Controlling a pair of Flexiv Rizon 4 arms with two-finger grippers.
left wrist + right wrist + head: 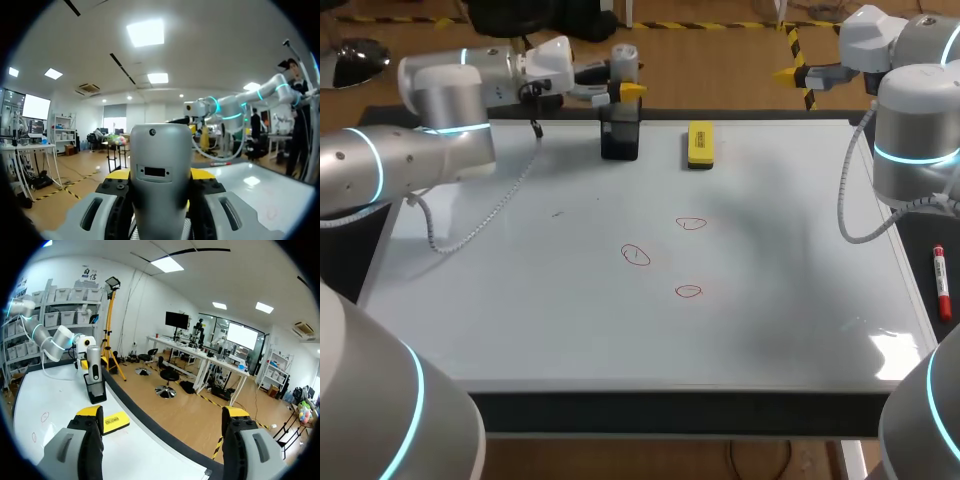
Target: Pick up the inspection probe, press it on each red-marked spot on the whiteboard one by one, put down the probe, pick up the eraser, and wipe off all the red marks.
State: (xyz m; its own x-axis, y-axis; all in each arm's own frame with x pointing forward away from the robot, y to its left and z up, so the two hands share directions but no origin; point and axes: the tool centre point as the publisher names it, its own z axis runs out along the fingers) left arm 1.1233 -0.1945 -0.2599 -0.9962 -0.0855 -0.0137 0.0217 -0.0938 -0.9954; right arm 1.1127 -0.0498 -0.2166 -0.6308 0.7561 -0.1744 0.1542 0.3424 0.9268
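Head view shows the inspection probe (625, 62), a silver cylinder with a rounded top, standing upright in a black holder (620, 138) at the far edge of the whiteboard (770, 330). The left gripper (623, 92) is at the probe from the left side. In the left wrist view its fingers (116, 187) press on both flanks of the grey body, which has a small screw and a dark rectangular slot on its face, so it is clamped on the probe.

Three red marks, small hand-drawn loops, lie near the middle of the board: one farther back (691, 224), one to its left (635, 255) and one nearest the front (689, 291). They are apart from one another and well apart from the holder.

A yellow eraser (700, 145) lies flat just to the right of the holder, near the far edge, not touching it. A white coiled cable (485, 215) from the left arm hangs over the board's left part.

The right gripper (162, 415) hangs beyond the far right corner, its fingers spread wide with nothing between them. A red marker pen (942, 283) lies off the board beside its right edge.
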